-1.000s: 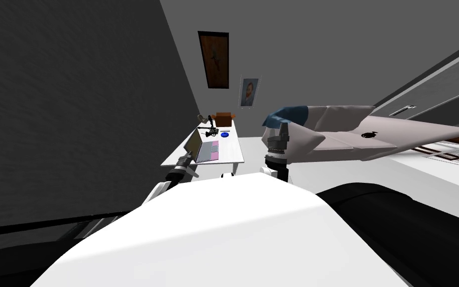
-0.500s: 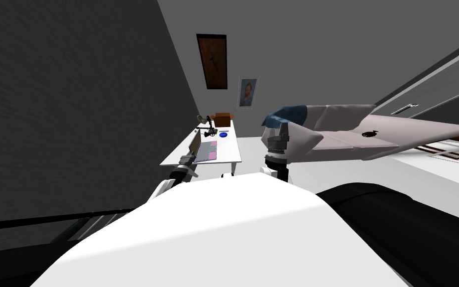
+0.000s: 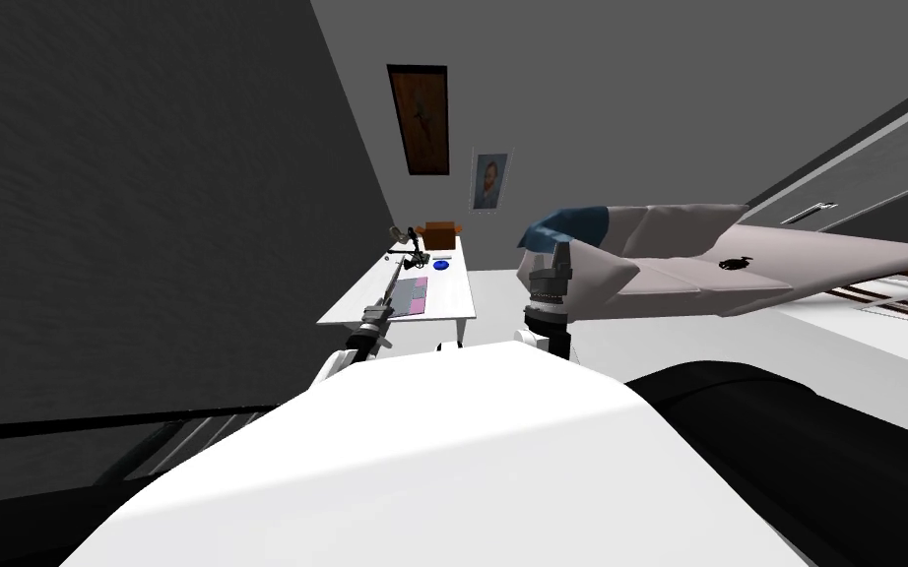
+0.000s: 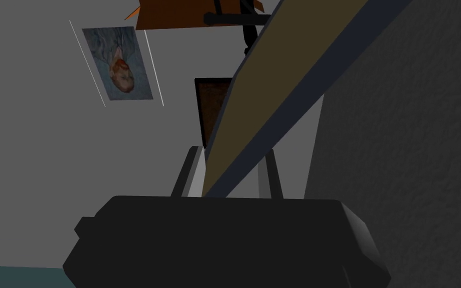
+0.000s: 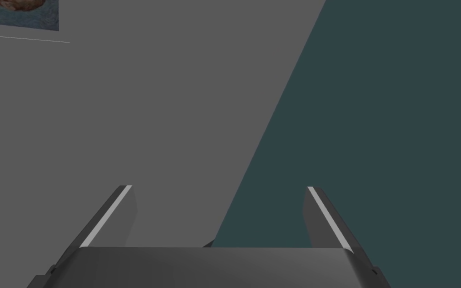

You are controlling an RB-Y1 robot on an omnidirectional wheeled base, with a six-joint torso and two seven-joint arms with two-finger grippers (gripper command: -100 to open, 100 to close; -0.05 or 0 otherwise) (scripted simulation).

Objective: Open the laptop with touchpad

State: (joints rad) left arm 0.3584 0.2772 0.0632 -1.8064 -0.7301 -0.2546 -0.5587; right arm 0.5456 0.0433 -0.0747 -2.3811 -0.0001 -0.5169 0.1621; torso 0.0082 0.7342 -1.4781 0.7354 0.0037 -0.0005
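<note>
Left end effector pinches the laptop lid, now swung further toward the keyboard than before, so the laptop looks less open.

You will find the thin grey laptop on the long white table, near its front end. Behind it lies a small blue disc. A brown open box sits at the far end. Right of the table stands a big pale couch.
</note>
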